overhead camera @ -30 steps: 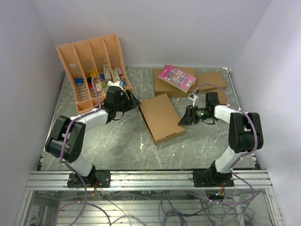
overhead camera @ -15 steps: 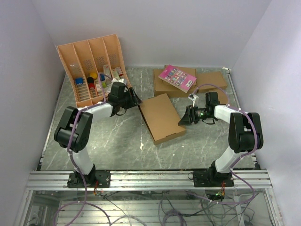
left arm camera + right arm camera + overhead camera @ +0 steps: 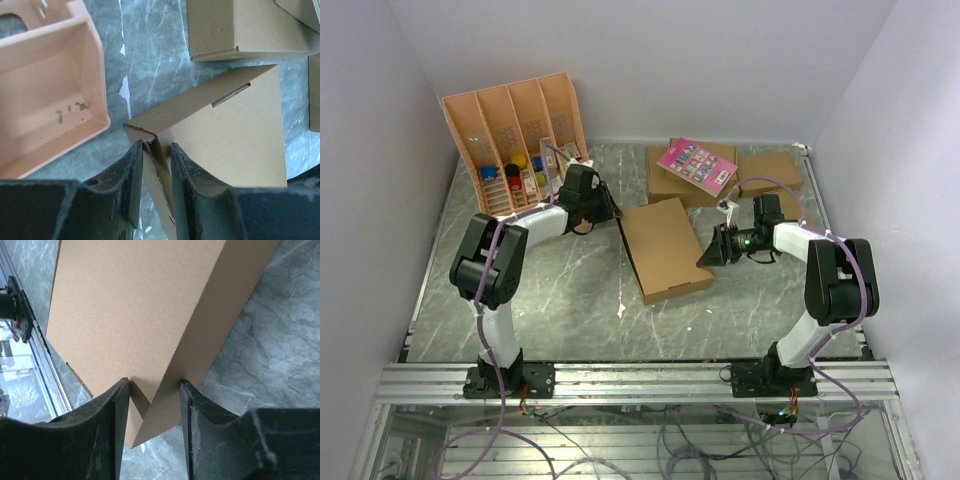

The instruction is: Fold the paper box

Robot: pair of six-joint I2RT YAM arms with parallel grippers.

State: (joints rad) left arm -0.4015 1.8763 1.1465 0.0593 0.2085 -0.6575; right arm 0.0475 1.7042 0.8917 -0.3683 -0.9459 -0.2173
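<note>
I judge the fold to be nearly finished. The large plain brown corrugated-cardboard paper box point(image 3: 663, 250) lies in the middle of the table as a flat, closed rectangle, turned at an angle, lid down and sides up. The left wrist view shows a slit in its top panel point(image 3: 231, 94) with a tab seated in it.

The far-left corner looks like what is left. There a short wall end point(image 3: 152, 150) sits ragged and not yet flush. The left gripper point(image 3: 156, 147) has its fingers drawn close on either side of that wall, and they appear to pinch it. The right gripper point(image 3: 154, 385) is across the box at the right-hand edge, its fingers closed against the ridge where top and side meet, steadying it as far as I can tell.

The table point(image 3: 570, 300) is grey marble-patterned and matte, with a few white scraps point(image 3: 622, 310). At the back left leans an orange-tan compartment tray point(image 3: 515, 135). At the back right are smaller brown boxes point(image 3: 770, 170), one under a pink printed card point(image 3: 697, 165). Plain pale walls close in three sides, and an aluminium rail point(image 3: 640, 380) runs along the near edge.
</note>
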